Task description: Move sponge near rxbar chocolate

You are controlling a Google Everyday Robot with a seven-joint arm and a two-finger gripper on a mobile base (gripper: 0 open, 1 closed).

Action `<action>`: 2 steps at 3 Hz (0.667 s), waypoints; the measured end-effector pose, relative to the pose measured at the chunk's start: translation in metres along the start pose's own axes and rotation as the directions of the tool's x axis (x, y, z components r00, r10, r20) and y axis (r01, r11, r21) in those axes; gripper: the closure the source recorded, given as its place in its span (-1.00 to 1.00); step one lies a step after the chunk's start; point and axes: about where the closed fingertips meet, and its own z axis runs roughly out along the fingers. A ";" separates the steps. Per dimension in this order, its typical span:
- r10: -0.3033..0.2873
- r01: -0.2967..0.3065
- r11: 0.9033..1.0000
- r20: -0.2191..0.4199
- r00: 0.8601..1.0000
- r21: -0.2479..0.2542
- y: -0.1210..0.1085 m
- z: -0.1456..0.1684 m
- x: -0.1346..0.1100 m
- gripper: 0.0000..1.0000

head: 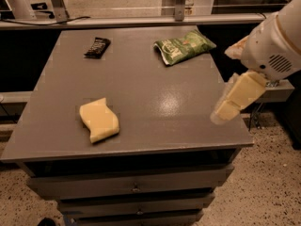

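Observation:
The pale yellow sponge (pixel 99 119) lies flat near the front left of the grey table (pixel 141 79). The rxbar chocolate (pixel 97 47), a small dark wrapper, lies at the far left of the table. My gripper (pixel 233 100) hangs over the table's right edge, near the front right corner, well to the right of the sponge and far from the bar. It holds nothing.
A crinkled green chip bag (pixel 182 46) lies at the far right of the table. Drawers (pixel 136 188) run below the table's front edge. A rail and metal posts (pixel 141 20) stand behind the table. Speckled floor lies to the right.

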 end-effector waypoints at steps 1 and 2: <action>0.054 -0.038 0.996 0.196 0.979 -0.084 0.016 0.035 -0.053 -1.00; 0.092 -0.028 0.984 0.361 0.928 -0.178 0.045 0.060 -0.108 -1.00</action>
